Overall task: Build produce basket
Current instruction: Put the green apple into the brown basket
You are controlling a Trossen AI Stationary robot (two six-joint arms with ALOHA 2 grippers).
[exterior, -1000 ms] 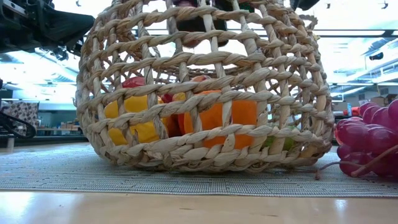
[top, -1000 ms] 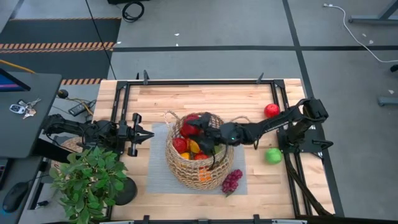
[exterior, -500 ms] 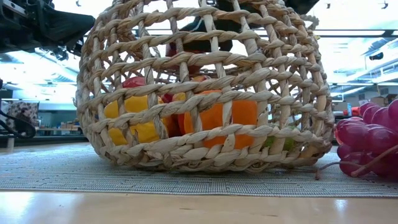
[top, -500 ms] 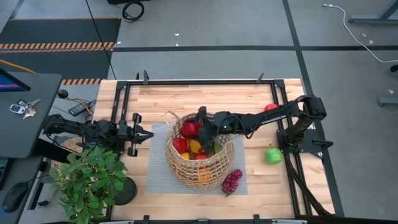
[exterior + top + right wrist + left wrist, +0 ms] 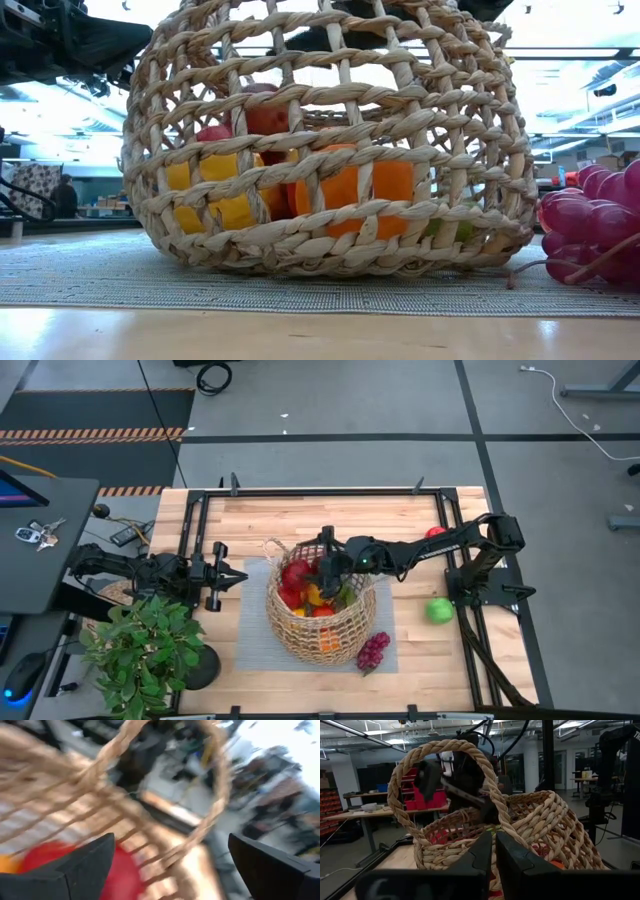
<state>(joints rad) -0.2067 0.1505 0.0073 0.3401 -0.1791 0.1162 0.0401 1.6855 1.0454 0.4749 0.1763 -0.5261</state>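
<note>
The tan wicker basket stands on a grey mat. It holds red apples, oranges and yellow pieces. My right gripper is open and empty just above the fruit, inside the basket's far rim; in its wrist view a red apple lies below the fingers. My left gripper is shut and waits left of the basket, level with one loop handle. Purple grapes lie on the mat against the basket's near right side.
A green apple lies on the table at the right. A red apple lies farther back, partly under my right arm. A potted green plant stands at the near left corner. A black rail frames the table.
My right gripper has let go of a red apple, which has dropped onto the fruit pile in the basket. The gripper has come down a little and drawn toward the basket's far rim. My left arm has kept still.
</note>
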